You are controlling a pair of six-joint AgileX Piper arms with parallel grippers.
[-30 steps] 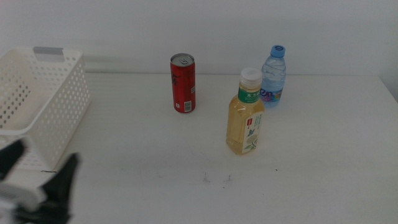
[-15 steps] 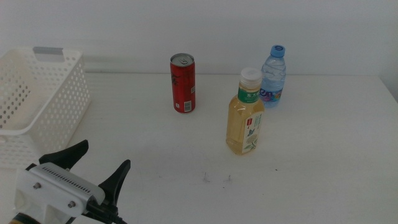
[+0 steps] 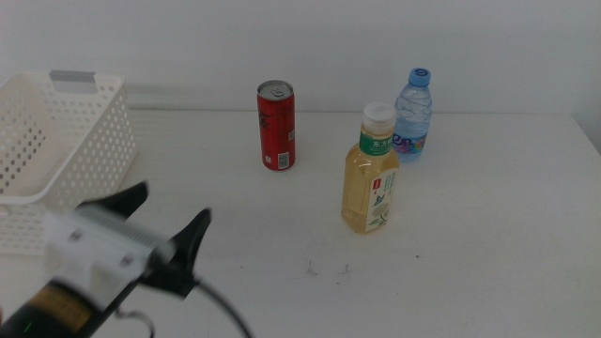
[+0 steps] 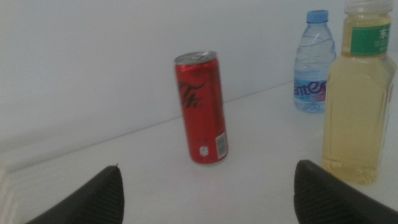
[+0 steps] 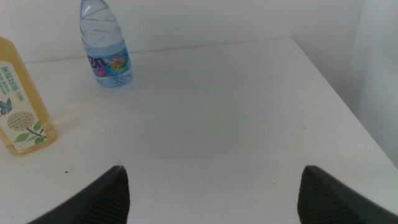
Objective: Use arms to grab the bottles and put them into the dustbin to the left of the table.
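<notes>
Two bottles and a can stand upright on the white table (image 3: 470,235). The slim red can (image 3: 276,126) (image 4: 202,107) is at the back, left of centre. Closer in stands the yellowish tea bottle (image 3: 372,169) (image 4: 357,93) (image 5: 17,99), and the small blue-capped water bottle (image 3: 412,115) (image 4: 313,61) (image 5: 104,43) is behind it to the right. My left gripper (image 3: 160,221) (image 4: 205,186) is open at the lower left of the middle view, well short of the red can, facing it. The right gripper (image 5: 211,186) is open and empty, out of the middle view. The white dustbin (image 3: 56,150) sits at the table's left.
The table's right edge (image 5: 348,93) shows in the right wrist view. A few dark specks (image 3: 326,269) mark the tabletop in front of the tea bottle.
My left gripper has come further into the middle view from the bottom left corner and moved forward and right toward the red can. The bottles have not moved.
</notes>
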